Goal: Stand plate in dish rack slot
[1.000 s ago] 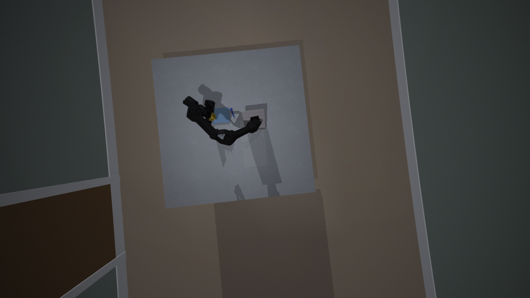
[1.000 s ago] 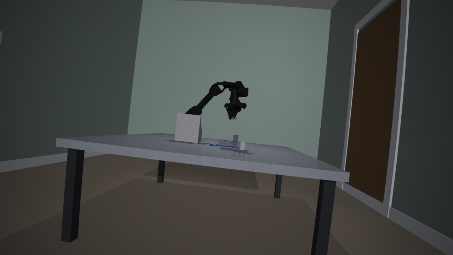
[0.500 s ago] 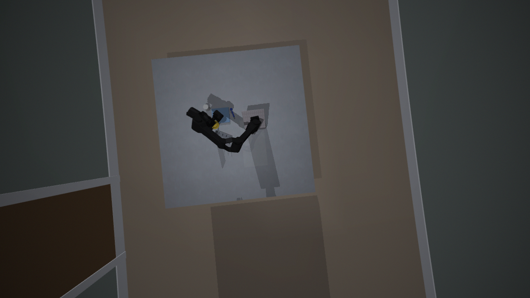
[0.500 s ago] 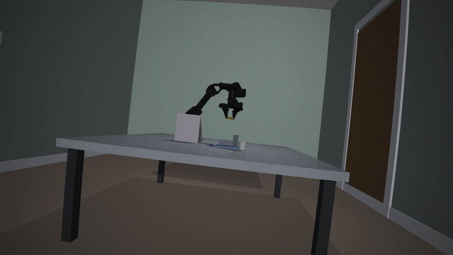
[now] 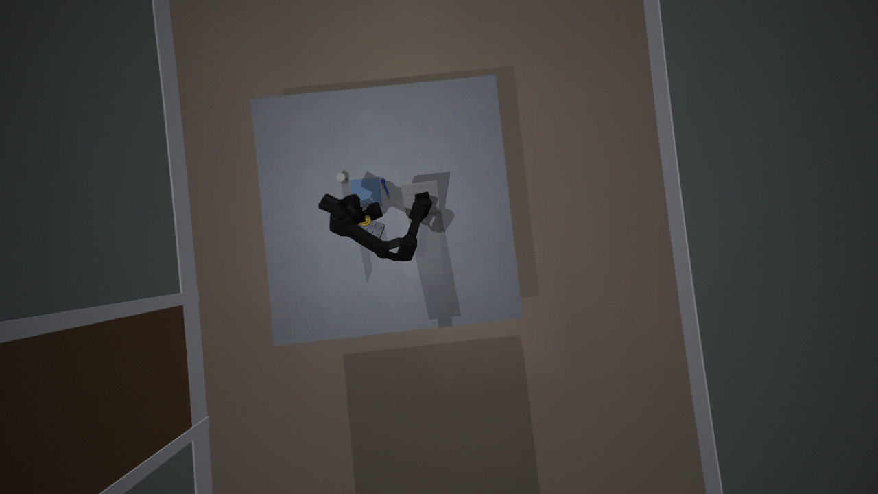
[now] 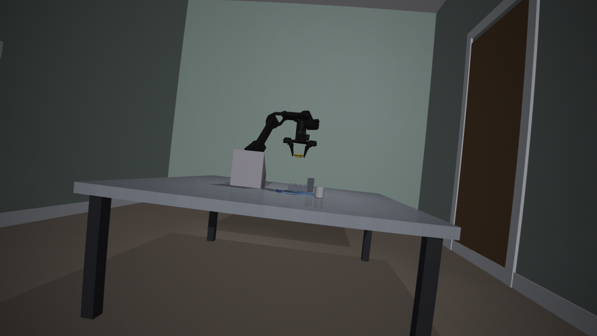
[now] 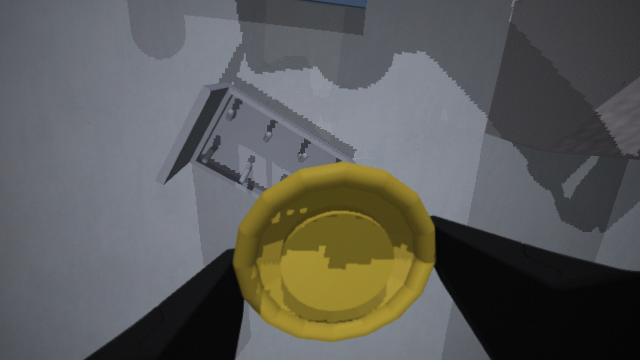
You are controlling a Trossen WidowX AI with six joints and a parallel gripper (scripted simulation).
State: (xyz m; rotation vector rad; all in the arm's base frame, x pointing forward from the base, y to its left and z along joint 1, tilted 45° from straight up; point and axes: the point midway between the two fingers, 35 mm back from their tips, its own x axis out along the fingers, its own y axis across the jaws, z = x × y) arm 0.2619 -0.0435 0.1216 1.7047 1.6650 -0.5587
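Up top from the overhead camera, you've got one grey table [image 5: 319,294] with the black arm reaching left off its white base block [image 5: 412,190]. Your gripper [image 5: 366,221] sits over the dish rack [image 5: 375,229], with a speck of yellow plate [image 5: 365,221] showing between the fingers. Just beyond it lie one blue mat [image 5: 359,187], one blue pen [image 5: 383,186] beside the mat, and one small white cup [image 5: 340,177] near the mat's far corner. Can't tell from here whether anything's in the cup.

Side-on view next: the gripper [image 6: 298,155] hangs well above the table [image 6: 167,190], clamped on the plate [image 6: 298,156], which looks roughly flat. Rack [image 6: 301,186] sits below, and the cup [image 6: 319,192] stands upright just beside it, with the base block [image 6: 246,169] off to the left. Too small here to see what's in the rack.

Wrist cam gives you the good look. Both black fingers pinch the plate [image 7: 334,250] by its rim, hollow side facing the camera. The rack [image 7: 260,142] is on the table underneath, partly hidden behind the plate. You can count about six little pegs in two rows, and no dish stands in the slots you can see. So the plate's in the air, not in the rack yet.
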